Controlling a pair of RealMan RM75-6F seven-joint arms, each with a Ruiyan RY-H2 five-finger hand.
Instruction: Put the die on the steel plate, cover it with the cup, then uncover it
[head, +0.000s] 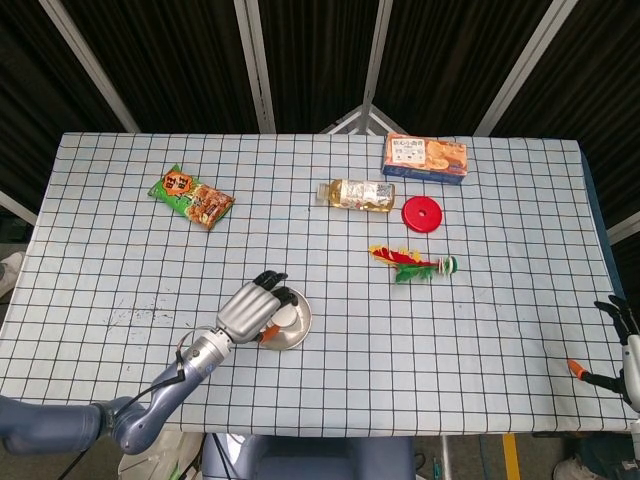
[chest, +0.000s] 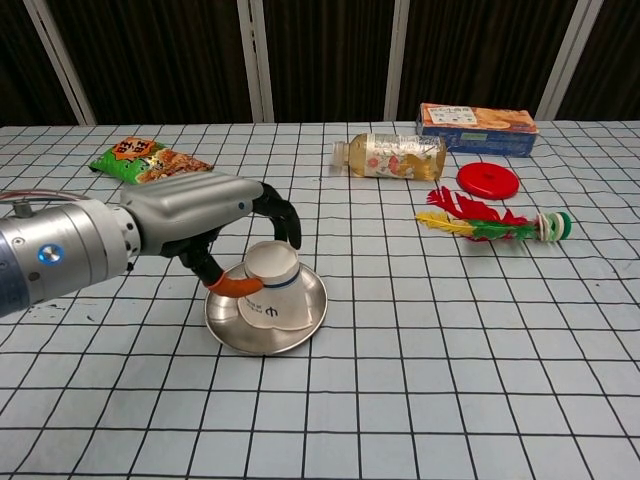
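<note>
Head view first: left hand (head: 255, 307) reaches in from the near-left edge of the checked table (head: 120, 250), its dark fingers (head: 272, 285) curled over a white paper cup (head: 287, 316) that sits upside down on the steel plate (head: 298, 335). The die cannot be seen here. Further back lie a green snack bag (head: 191, 196), a drink bottle on its side (head: 355, 194), an orange biscuit box (head: 425, 158), a red disc (head: 422, 213) and a feathered shuttlecock (head: 412, 264). The right hand (head: 622, 350) shows only partly at the far right edge, well apart from the plate; I cannot tell how its fingers are set.

Chest view: the left hand (chest: 200, 210) grips the paper cup (chest: 272, 290), fingers (chest: 280, 215) wrapped over its upturned base and the orange-tipped thumb (chest: 228, 286) pressed against its left side. The cup leans toward the camera, mouth down on the steel plate (chest: 318, 296). The die stays hidden. Behind are the snack bag (chest: 140, 160), bottle (chest: 392, 156), biscuit box (chest: 478, 117), red disc (chest: 488, 181) and shuttlecock (chest: 490, 226).
</note>
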